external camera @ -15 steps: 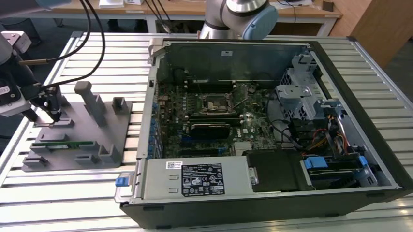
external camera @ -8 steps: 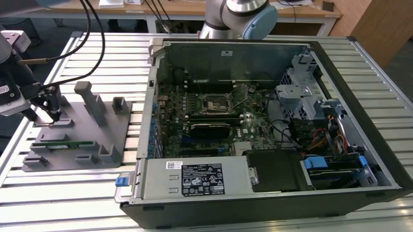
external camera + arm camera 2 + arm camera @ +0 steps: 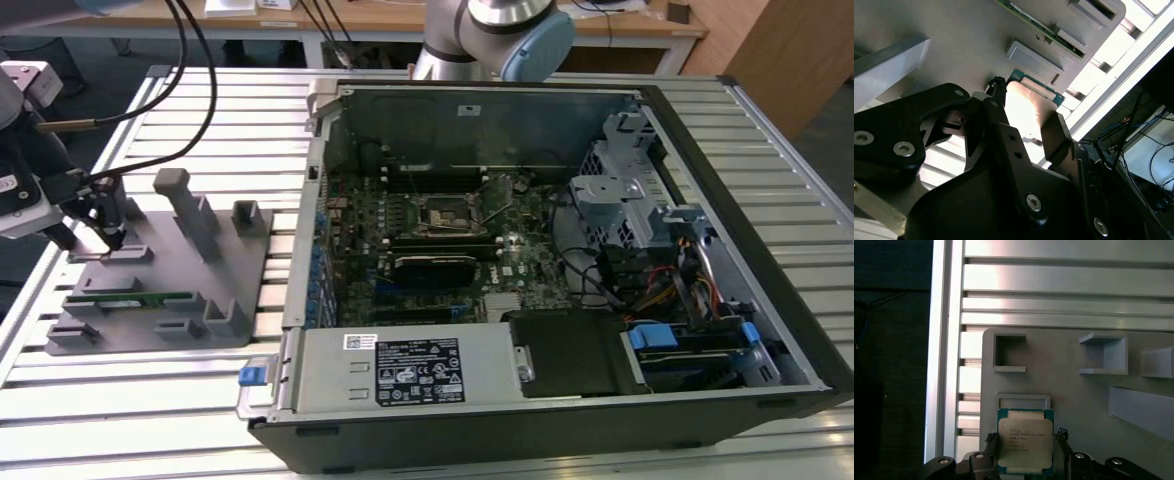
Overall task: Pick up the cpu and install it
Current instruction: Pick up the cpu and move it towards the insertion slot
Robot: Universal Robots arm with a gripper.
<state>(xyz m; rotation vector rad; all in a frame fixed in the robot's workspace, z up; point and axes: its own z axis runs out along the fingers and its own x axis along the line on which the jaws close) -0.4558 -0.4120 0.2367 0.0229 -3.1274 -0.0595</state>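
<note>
The square silver-topped cpu (image 3: pixel 1025 440) is held over a grey plastic tray (image 3: pixel 1079 405), between the fingers of the black claw (image 3: pixel 1025 436). The claw is part open, gripping the cpu.

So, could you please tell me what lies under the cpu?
The grey tray, near its edge beside a raised frame. The patch directly beneath the cpu is covered.

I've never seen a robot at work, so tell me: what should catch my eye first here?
The open computer case dominates the exterior view, with its green motherboard exposed in the middle. On that view's left, the gripper hangs low over a grey tray. In the first wrist view the shiny square cpu shows right at the gripper, over the tray.
</note>
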